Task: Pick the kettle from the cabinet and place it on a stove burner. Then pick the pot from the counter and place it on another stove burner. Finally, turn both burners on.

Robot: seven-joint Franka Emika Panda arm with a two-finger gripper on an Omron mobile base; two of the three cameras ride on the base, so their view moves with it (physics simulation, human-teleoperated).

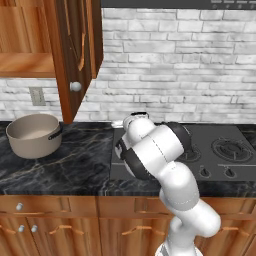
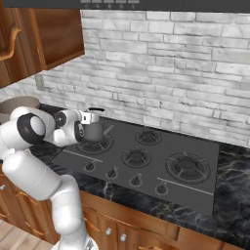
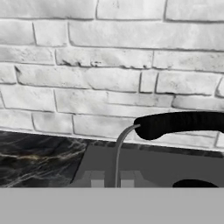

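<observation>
The dark grey kettle (image 2: 96,131) stands upright on the back left stove burner (image 2: 100,145), mostly hidden behind my arm in the left base view, where just its black handle top (image 1: 137,115) shows. My gripper (image 2: 91,117) sits at the top of the kettle. In the hand view the fingertips (image 3: 97,178) flank the thin handle wire closely, my gripper (image 3: 112,179) partly open around it, under the black grip of the kettle (image 3: 179,122). The beige pot (image 1: 34,135) rests on the black marble counter (image 1: 75,167) at the left, below the open cabinet (image 1: 25,65).
The cabinet door (image 1: 75,60) hangs open over the counter between pot and stove (image 2: 195,146). Three other burners (image 2: 187,166) are bare. Knobs (image 2: 112,173) line the cooktop's front edge. A white brick wall (image 3: 109,65) stands close behind.
</observation>
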